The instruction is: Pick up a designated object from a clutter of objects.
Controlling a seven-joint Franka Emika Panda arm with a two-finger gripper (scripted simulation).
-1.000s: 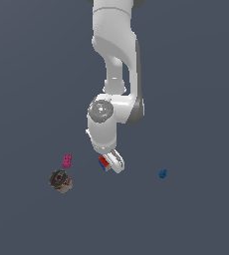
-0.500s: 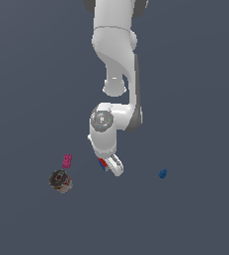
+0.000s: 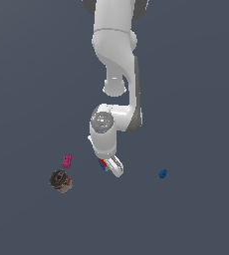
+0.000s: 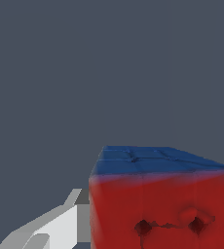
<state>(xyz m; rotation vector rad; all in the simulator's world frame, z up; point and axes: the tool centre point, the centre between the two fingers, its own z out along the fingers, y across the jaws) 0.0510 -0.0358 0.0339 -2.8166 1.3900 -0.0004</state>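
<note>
- Exterior view: the white arm reached down over a plain grey floor, its gripper low around the multicoloured cube, of which only a red and blue sliver showed. The pink block and dark can lay apart toward the exterior view's left, the tiny blue piece well apart toward its right. The step looked like the grasp itself; next, the jaws would need a firm closure, then a straight lift.
- Wrist view: the cube filled the lower frame, red face toward the camera, blue face on top. One pale finger lay beside it, seemingly touching. The other finger was hidden, so whether the jaws gripped or merely bracketed the cube could not be told.
</note>
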